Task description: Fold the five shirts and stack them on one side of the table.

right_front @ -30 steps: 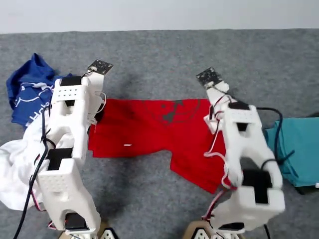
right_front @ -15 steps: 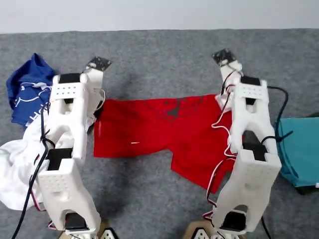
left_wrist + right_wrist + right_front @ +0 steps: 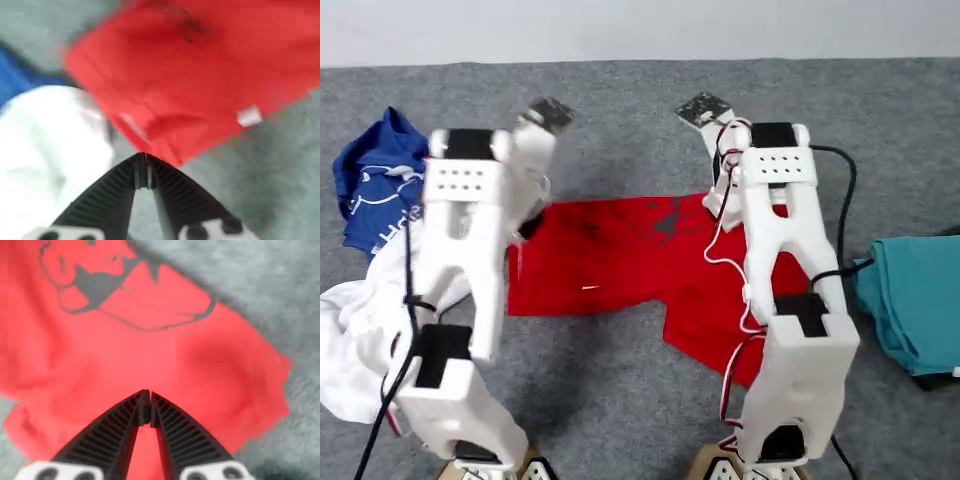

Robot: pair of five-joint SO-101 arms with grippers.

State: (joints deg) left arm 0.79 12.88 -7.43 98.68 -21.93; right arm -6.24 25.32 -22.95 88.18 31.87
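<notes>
A red shirt (image 3: 620, 255) with a dark print lies spread across the middle of the grey table. My left arm (image 3: 470, 200) stands over its left edge. My left gripper (image 3: 142, 170) is shut above the shirt's corner (image 3: 165, 145), and I see no cloth between its fingers. My right arm (image 3: 775, 190) is over the shirt's upper right part. My right gripper (image 3: 144, 402) is shut above the red cloth (image 3: 150, 340), just below the print (image 3: 100, 285). A small white tag (image 3: 248, 116) shows on the shirt.
A blue shirt (image 3: 380, 180) lies crumpled at the far left, and a white shirt (image 3: 355, 330) is bunched just in front of it. A teal shirt (image 3: 915, 300) lies at the right edge. Bare grey table (image 3: 620, 100) stretches behind the red shirt.
My right arm has risen and shifted slightly to the left, over the print side of the red shirt. My left arm has risen and shifted slightly right. The red shirt has barely moved.
</notes>
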